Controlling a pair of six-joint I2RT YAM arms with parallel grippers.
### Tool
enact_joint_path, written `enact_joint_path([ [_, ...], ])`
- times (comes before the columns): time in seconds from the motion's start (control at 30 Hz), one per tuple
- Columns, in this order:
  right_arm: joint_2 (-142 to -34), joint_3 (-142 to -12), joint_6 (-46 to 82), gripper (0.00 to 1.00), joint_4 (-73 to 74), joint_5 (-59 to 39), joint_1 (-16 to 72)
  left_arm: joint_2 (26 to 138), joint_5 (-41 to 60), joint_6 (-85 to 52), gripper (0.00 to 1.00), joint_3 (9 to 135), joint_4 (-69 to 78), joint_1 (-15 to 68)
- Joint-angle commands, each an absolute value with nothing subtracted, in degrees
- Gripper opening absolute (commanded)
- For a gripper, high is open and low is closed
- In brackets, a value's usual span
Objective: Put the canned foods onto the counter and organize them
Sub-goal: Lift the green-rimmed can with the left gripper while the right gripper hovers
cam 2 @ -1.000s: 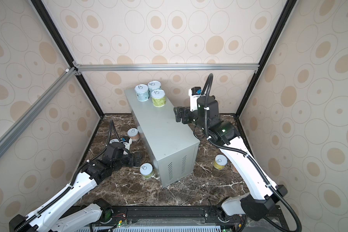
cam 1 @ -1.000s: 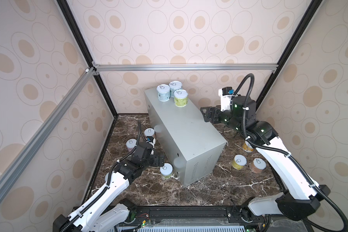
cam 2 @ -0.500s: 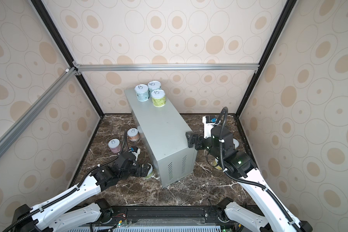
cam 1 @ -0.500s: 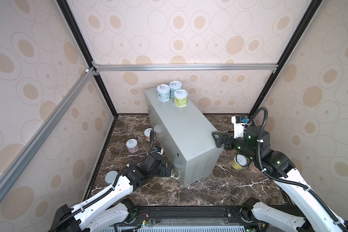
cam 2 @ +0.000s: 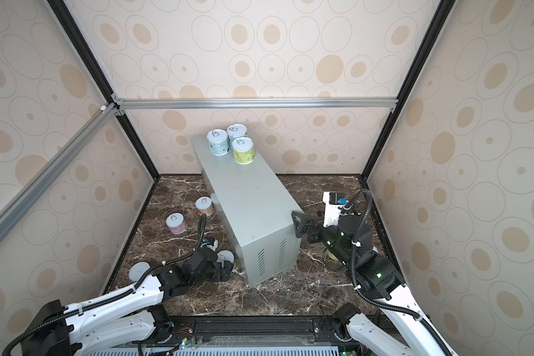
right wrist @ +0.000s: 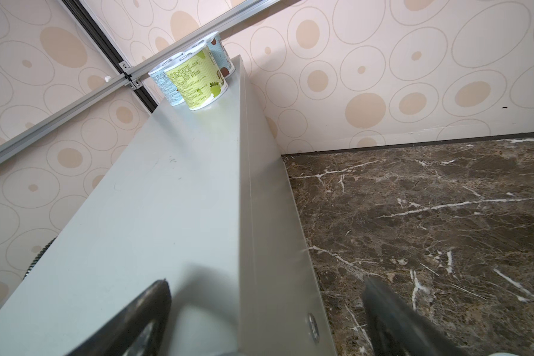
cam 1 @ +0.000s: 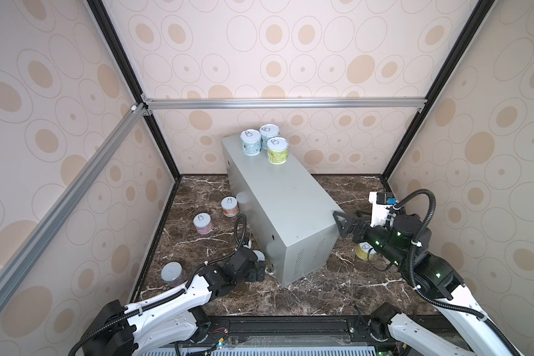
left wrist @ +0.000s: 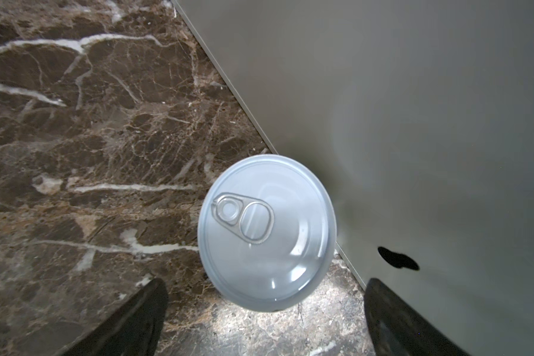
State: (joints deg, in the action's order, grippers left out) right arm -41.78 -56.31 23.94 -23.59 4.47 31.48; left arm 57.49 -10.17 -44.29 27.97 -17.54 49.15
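The counter [cam 1: 278, 200] is a grey metal box standing slantwise on the marble floor. At its far end stand three canned foods: two teal cans [cam 1: 250, 142] [cam 1: 269, 132] and a green one [cam 1: 277, 150]. My left gripper [left wrist: 265, 282] is open and hovers low over a can with a pull-tab lid [left wrist: 267, 228] that stands against the counter's left side near its front corner [cam 1: 259, 255]; the fingers are short of the can. My right gripper [right wrist: 265, 280] is open and empty, its fingers straddling the counter's top right edge near the front corner [cam 1: 341, 223].
More cans stand on the floor. An orange one [cam 1: 229, 206] and a pink one [cam 1: 203, 223] are left of the counter. Another [cam 1: 173, 272] is by the front left wall. A yellow one [cam 1: 364, 250] is half hidden under my right arm. Patterned walls close in on three sides.
My right arm has swung from beside the middle of the counter's right edge down to its near right corner. My left arm has pulled back toward the front, over the can by the counter's near left corner.
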Motion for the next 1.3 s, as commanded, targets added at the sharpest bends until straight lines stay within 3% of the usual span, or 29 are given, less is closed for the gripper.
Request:
enact_joint_path([
  [0.0,-41.7,-54.5,21.9,0.99,-29.7,4.2,31.3,59.4,-12.0,-46.4,0.99,27.4,-12.8,49.8],
  [0.23,-39.5,-53.2,22.1,0.99,-30.5,4.4,31.5,65.8,-12.6,-47.8,0.99,27.5,-8.0,50.0],
  [0.7,-37.7,-52.7,27.0,0.99,-31.1,4.9,31.5,70.6,-22.9,-56.6,0.99,26.8,-5.9,50.2],
  [1.03,-39.1,-53.8,28.6,0.99,-32.3,3.1,31.4,66.9,-30.5,-60.6,0.99,21.7,-9.0,49.3],
  [1.27,-39.6,-57.3,29.3,0.99,-36.8,4.3,31.4,63.1,-29.5,-54.4,0.99,16.1,0.5,48.1],
])
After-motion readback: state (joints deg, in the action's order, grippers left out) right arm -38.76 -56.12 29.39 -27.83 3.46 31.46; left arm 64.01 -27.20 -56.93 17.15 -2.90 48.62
